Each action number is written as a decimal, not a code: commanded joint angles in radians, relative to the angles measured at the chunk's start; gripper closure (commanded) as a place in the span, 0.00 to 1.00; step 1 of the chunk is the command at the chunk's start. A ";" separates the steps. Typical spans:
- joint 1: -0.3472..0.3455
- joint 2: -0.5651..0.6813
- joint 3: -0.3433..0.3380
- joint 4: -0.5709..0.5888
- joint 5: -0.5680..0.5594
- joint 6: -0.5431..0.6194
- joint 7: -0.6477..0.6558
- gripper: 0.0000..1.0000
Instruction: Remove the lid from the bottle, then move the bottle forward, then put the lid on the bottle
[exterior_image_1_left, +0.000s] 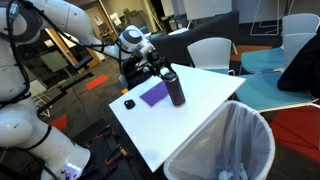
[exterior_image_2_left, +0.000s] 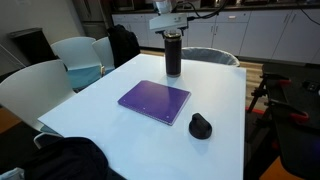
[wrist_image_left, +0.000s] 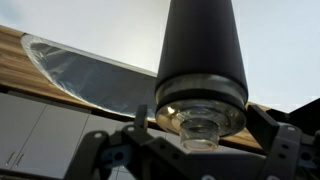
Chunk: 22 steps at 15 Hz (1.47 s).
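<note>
The tall dark bottle (exterior_image_1_left: 175, 88) (exterior_image_2_left: 173, 58) stands upright near the far side of the white table (exterior_image_2_left: 100, 110). It is uncapped: the wrist view shows its clear threaded mouth (wrist_image_left: 200, 125) bare. The small black lid (exterior_image_1_left: 128, 103) (exterior_image_2_left: 200, 126) lies on the table, apart from the bottle and on the near side of the purple sheet. My gripper (exterior_image_1_left: 160, 68) (exterior_image_2_left: 170, 30) (wrist_image_left: 200, 118) hovers at the bottle's top. It is open, with one finger (wrist_image_left: 142, 122) on each side of the neck, and holds nothing.
A flat purple sheet (exterior_image_1_left: 153, 95) (exterior_image_2_left: 155, 100) lies mid-table between bottle and lid. A bin with a clear bag (exterior_image_1_left: 225, 140) (exterior_image_2_left: 208, 56) stands against the table's edge. White chairs (exterior_image_2_left: 75, 55) and a black bag (exterior_image_2_left: 124, 45) surround the table.
</note>
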 joint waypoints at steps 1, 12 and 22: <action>0.013 0.023 -0.011 0.026 0.008 -0.006 0.035 0.00; 0.014 0.016 -0.004 0.039 0.044 -0.041 0.039 0.38; 0.042 -0.153 0.002 -0.059 0.068 -0.214 0.039 0.38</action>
